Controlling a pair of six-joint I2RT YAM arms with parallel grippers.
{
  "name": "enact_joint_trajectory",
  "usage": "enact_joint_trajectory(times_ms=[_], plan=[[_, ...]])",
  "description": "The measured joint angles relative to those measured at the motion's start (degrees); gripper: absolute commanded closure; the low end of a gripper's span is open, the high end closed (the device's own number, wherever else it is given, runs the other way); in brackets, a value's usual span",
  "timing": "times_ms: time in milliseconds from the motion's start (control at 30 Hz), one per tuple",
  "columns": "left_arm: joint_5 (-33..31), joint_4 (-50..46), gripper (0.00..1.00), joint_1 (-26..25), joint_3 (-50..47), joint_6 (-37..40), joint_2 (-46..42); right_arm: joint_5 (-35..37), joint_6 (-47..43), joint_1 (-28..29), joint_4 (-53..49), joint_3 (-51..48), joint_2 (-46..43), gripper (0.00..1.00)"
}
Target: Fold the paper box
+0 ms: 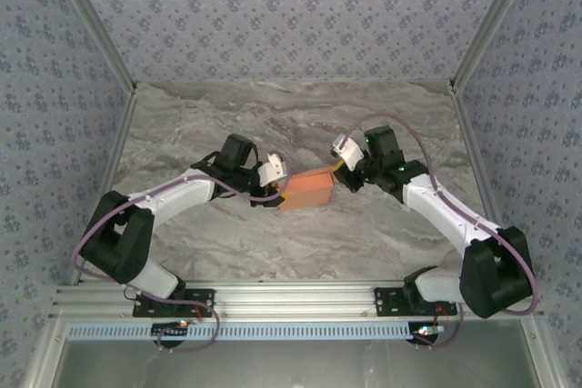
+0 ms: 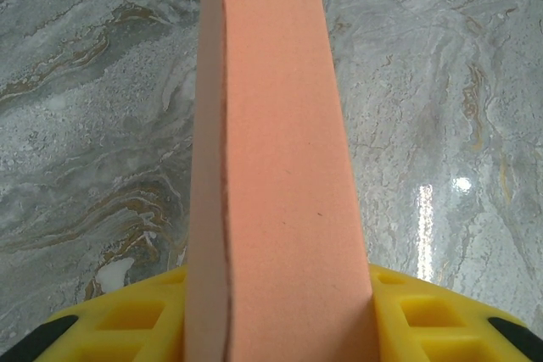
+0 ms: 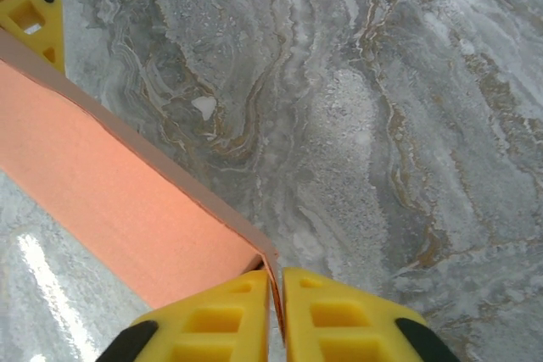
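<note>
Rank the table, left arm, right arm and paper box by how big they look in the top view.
1. table
2. left arm and right arm: they look about alike, so they are not ranked against each other
3. paper box

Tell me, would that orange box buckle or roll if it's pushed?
Probably light and easily dented: the paper box is thin card, its wall edge visible beside the right gripper. Flat-sided, so it would likely slide on the glossy table rather than roll.
</note>
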Motion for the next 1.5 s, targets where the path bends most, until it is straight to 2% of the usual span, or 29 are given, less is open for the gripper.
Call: enact_joint_trajectory(times_ms=[67, 267, 533, 700, 1167, 1500], plan=[[-0.33, -0.04, 0.64, 0.0, 0.0, -0.42, 0.0, 0.28, 0.55, 0.35, -0.46, 0.07, 0.0, 1.0], [-1.75, 0.79, 0.65, -0.02, 0.0, -1.97, 0.0, 5.29, 6.62, 2.51, -0.81, 0.63, 0.0, 1.0], [-3.61, 3.19, 0.65, -0.31, -0.15, -3.82, 0.0, 21.24, 22.95, 10.25, -1.64, 2.6, 0.44, 1.0], [-5.11, 4.07, 0.65, -0.5, -0.44, -4.5, -0.02, 28.5, 30.42, 13.53, -3.82, 5.66, 3.63, 1.0], [-7.08, 6.14, 0.65, -0.98, -1.2, -4.57, -0.02, 30.25, 38.03, 14.34, -11.47, 12.59, 7.28, 1.0], [-7.76, 6.21, 0.65, -1.14, -1.22, -4.28, 0.0, 30.67, 38.77, 14.32, -9.53, 10.1, 7.08, 1.0]])
